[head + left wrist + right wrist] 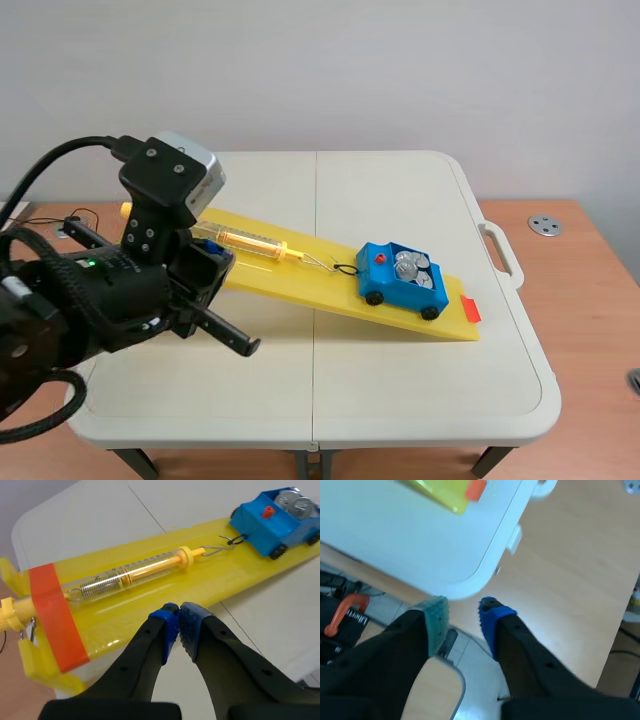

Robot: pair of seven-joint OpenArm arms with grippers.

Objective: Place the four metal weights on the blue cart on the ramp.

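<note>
Weights [412,268] are seen piled in the cart [385,285], parked right of centre on the ramp [305,282]. Left pincer [179,619] is closed on nothing, close by the ramp. Right pincer [464,617] is held a bit apart, empty, off the desk [420,545]. If the ramp gets bumped, the cart could be jolted loose and the weights spilled.
</note>
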